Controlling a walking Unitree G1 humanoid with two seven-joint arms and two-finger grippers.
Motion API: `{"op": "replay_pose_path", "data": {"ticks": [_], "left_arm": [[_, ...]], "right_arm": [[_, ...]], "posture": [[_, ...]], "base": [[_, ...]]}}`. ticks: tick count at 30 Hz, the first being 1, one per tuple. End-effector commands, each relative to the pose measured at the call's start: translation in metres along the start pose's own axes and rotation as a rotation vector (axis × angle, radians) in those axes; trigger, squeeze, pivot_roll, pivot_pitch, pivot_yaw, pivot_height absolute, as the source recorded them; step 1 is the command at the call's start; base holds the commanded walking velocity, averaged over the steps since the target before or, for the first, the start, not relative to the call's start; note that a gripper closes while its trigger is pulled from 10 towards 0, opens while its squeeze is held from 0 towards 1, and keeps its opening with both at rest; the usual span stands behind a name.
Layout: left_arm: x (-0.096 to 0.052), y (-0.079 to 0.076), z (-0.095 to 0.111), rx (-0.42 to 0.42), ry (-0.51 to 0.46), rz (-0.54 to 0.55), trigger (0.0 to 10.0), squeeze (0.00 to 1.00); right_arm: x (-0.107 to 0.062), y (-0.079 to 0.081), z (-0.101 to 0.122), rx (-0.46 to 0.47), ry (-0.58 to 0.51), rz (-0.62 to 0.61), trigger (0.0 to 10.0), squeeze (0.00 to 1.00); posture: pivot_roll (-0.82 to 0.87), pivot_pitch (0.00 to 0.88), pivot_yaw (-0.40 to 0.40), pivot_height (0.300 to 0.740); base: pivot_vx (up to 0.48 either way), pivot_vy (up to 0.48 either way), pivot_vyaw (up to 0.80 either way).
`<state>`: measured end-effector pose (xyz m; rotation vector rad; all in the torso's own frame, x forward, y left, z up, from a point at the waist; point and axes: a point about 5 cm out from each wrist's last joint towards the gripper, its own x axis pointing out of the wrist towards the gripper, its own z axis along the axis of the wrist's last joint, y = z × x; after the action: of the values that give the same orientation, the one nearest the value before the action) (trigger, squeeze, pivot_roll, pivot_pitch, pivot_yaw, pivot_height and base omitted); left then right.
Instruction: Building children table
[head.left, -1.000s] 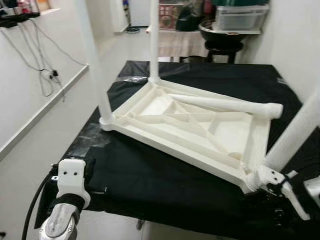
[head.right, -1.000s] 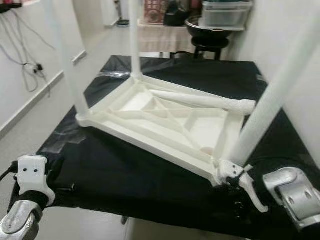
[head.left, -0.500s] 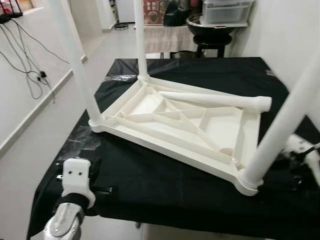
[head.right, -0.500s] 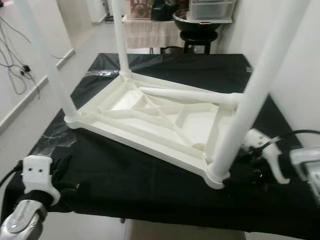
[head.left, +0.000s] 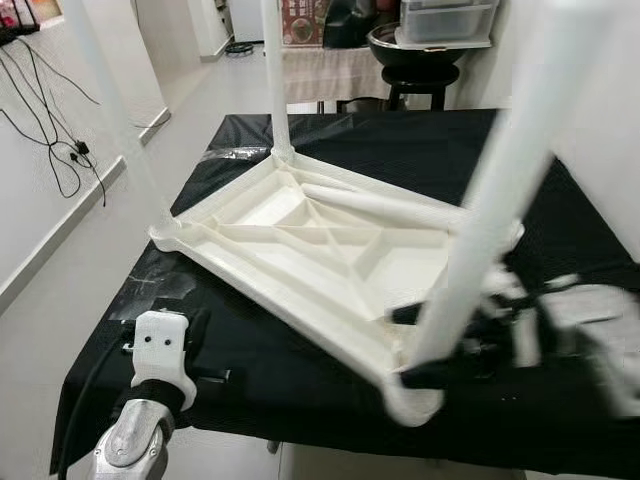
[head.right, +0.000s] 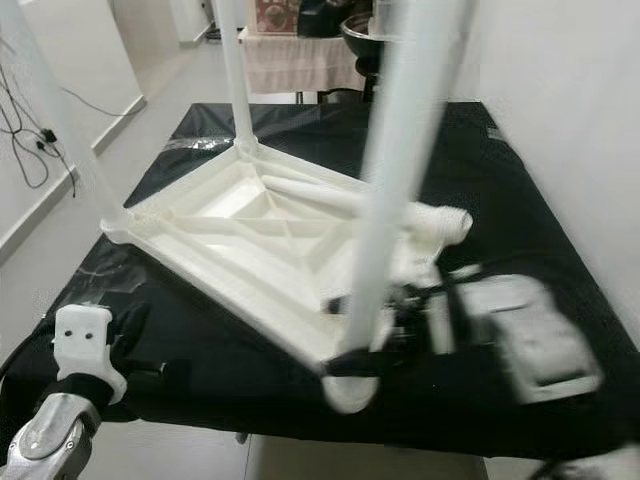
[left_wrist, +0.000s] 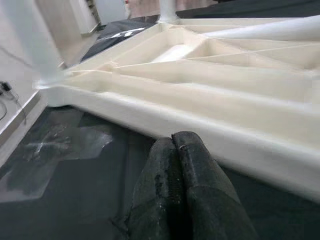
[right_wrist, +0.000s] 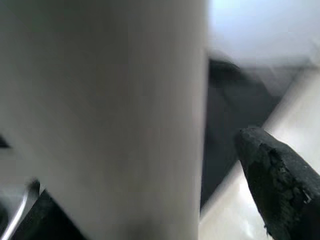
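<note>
Tabletop (head.left: 300, 250), white plastic, upside down on a black cloth (head.left: 300, 370), ribbed underside up. Three legs standing in corner sockets: far leg (head.left: 275, 80) at 12 o'clock, left leg (head.left: 110, 120) at 9 o'clock, near leg (head.left: 490, 200) at 5 o'clock, blurred and leaning. Fourth, loose leg (head.left: 390, 207) lying across the underside toward 2 o'clock.

Right gripper (head.right: 400, 305) at 4 o'clock, blurred, reaching in at the near leg's base; in the right wrist view, one black finger (right_wrist: 280, 185) just beside the pale leg; clamped or not, cannot tell.

Left gripper (left_wrist: 179, 150) at 7 o'clock, low over the cloth, fingers pressed together, tips near the tabletop's edge but apart from it.

Beyond the cloth at 12 o'clock, a black stool (head.left: 425, 85); cables (head.left: 50, 130) on the wall at 10 o'clock.
</note>
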<state>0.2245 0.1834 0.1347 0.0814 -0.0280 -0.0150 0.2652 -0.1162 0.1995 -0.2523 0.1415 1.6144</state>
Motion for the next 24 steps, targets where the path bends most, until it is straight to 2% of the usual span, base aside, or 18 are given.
{"op": "replay_pose_path", "data": {"ticks": [1, 4, 5, 6, 8, 9, 10, 13, 14, 15, 18, 24], "left_arm": [[-0.002, 0.001, -0.002, 0.023, 0.013, 0.003, 10.0, 0.0], [-0.004, -0.001, -0.002, 0.029, 0.013, 0.001, 10.0, 0.0], [-0.005, -0.003, -0.003, 0.03, 0.019, -0.008, 10.0, 0.0], [-0.005, -0.003, -0.003, 0.03, 0.019, -0.008, 10.0, 0.0], [-0.007, -0.004, -0.004, 0.03, 0.025, -0.021, 10.0, 0.0], [-0.007, -0.004, -0.004, 0.03, 0.025, -0.021, 10.0, 0.0], [-0.007, -0.005, -0.004, 0.031, 0.027, -0.034, 10.0, 0.0], [-0.007, -0.006, -0.004, 0.032, 0.028, -0.044, 10.0, 0.0], [-0.008, -0.008, -0.004, 0.034, 0.031, -0.064, 10.0, 0.0], [-0.008, -0.008, -0.004, 0.034, 0.031, -0.064, 10.0, 0.0], [-0.014, -0.013, -0.005, 0.035, 0.044, -0.1, 10.0, 0.0], [-0.021, -0.02, -0.007, 0.049, 0.061, -0.166, 10.0, 0.0]], "right_arm": [[0.011, -0.001, 0.007, -0.05, 0.014, -0.009, 10.0, 0.0], [0.016, -0.005, 0.005, -0.063, 0.028, -0.006, 10.0, 0.0], [0.0, -0.009, -0.007, -0.077, 0.129, 0.025, 10.0, 0.0], [0.0, -0.009, -0.007, -0.077, 0.129, 0.025, 10.0, 0.0], [-0.021, -0.012, -0.015, -0.073, 0.229, 0.061, 10.0, 0.0], [-0.021, -0.012, -0.015, -0.073, 0.229, 0.061, 10.0, 0.0], [-0.034, -0.015, -0.014, -0.071, 0.273, 0.072, 10.0, 0.0], [-0.044, -0.018, -0.013, -0.071, 0.301, 0.077, 10.0, 0.0], [-0.057, -0.022, -0.01, -0.079, 0.361, 0.087, 10.0, 0.0], [-0.057, -0.022, -0.01, -0.079, 0.361, 0.087, 10.0, 0.0], [-0.08, -0.031, -0.02, -0.11, 0.583, 0.099, 10.0, 0.0], [-0.086, -0.042, -0.035, -0.17, 0.783, 0.099, 10.0, 0.0]], "posture": [[-0.01, 0.086, 0.009, 0.74], [0.0, 0.085, 0.007, 0.74], [-0.01, 0.087, 0.003, 0.74], [-0.01, 0.087, 0.003, 0.74], [-0.01, 0.089, 0.003, 0.74], [-0.01, 0.089, 0.003, 0.74], [-0.01, 0.09, 0.002, 0.74], [-0.01, 0.09, 0.002, 0.74], [0.0, 0.1, 0.002, 0.74], [0.0, 0.1, 0.002, 0.74], [0.01, 0.107, 0.0, 0.74], [0.02, 0.112, -0.002, 0.74]], "base": [[0.0, 0.0, 0.0], [0.0, 0.0, 0.0], [0.0, 0.0, 0.0], [0.0, 0.0, 0.0], [0.0, 0.0, 0.0], [0.0, 0.0, 0.0], [0.0, 0.0, 0.0], [0.0, 0.0, 0.0], [0.0, 0.0, 0.0], [0.0, 0.0, 0.0], [0.0, 0.0, 0.0], [0.0, 0.0, 0.0]]}}
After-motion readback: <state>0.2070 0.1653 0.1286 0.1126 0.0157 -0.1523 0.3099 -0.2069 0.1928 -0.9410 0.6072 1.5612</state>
